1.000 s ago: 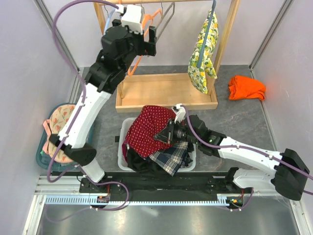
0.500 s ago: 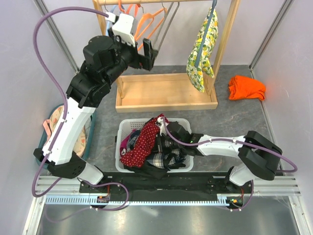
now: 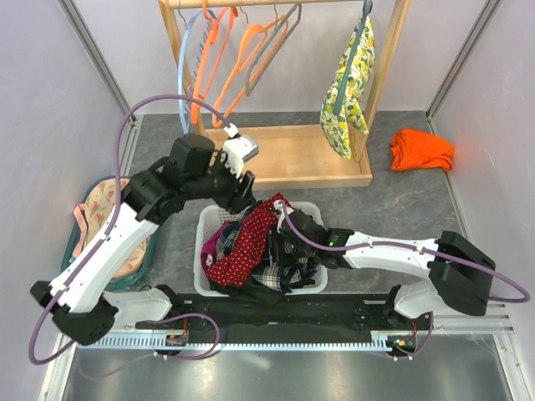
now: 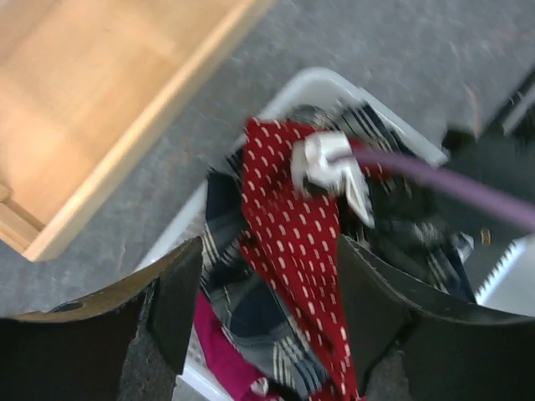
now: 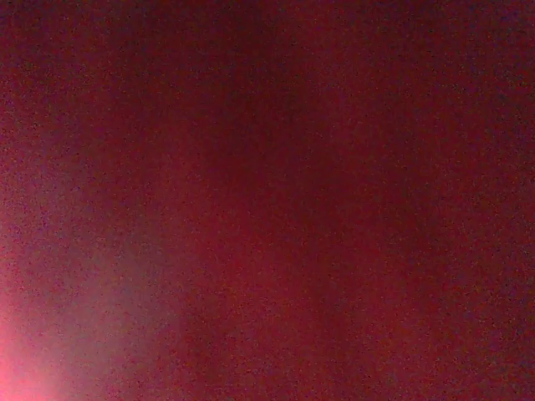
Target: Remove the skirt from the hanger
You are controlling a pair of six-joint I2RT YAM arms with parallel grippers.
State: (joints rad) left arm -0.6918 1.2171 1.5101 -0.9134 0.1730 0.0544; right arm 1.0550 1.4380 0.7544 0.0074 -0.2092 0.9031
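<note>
The plaid skirt (image 3: 280,273) lies crumpled in the white basket (image 3: 203,230), partly under a red white-dotted cloth (image 3: 242,246). The pale orange hanger (image 3: 251,52) hangs bare on the rail, far from the skirt. My left gripper (image 3: 245,190) hovers open over the basket's back-left corner. In the left wrist view, the left gripper (image 4: 269,251) frames the skirt (image 4: 251,322) and the red cloth (image 4: 301,242) without touching either. My right gripper (image 3: 284,238) is on the pile against the red cloth. Its own camera shows only dark red.
A magenta garment (image 4: 219,347) lies beside the skirt. The wooden rack base (image 3: 284,154) stands behind the basket, with blue (image 3: 185,67), red-orange (image 3: 205,58) and grey (image 3: 276,38) hangers and a lemon-print garment (image 3: 349,83) above. An orange cloth (image 3: 422,150) lies right; a teal bin (image 3: 74,235) left.
My left arm has swung down from the rail to just over the basket. The red cloth, held up a second ago, has dropped onto the pile with my right gripper beside it.
</note>
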